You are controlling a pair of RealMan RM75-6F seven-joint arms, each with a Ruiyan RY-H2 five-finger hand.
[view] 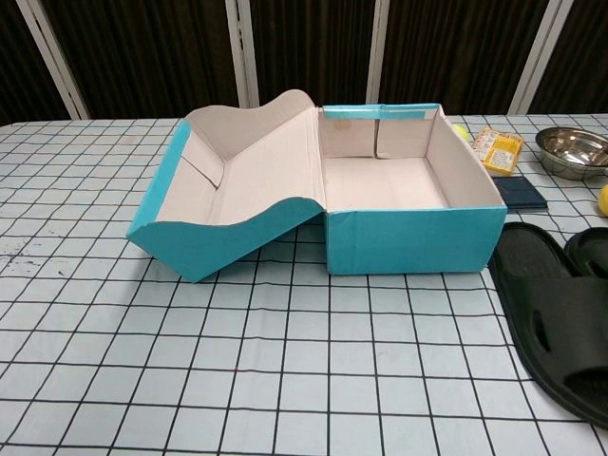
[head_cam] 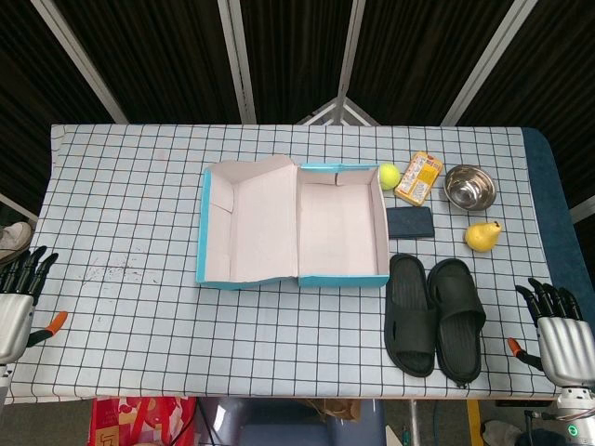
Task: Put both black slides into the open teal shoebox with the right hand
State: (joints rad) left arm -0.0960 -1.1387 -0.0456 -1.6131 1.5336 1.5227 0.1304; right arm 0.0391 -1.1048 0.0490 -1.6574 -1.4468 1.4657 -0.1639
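Waiting at the bench edge, the right hand holds nothing, fingers apart. Both black slides lie just to its left, the teal shoebox further left. It should reach over and grab the nearer slide first.

The teal shoebox stands open-topped, its lid flopped toward 9 o'clock. Bare cloth lies between the right hand and the black slides. At 12 o'clock of the slides crowd a dark pad, pear and steel bowl.
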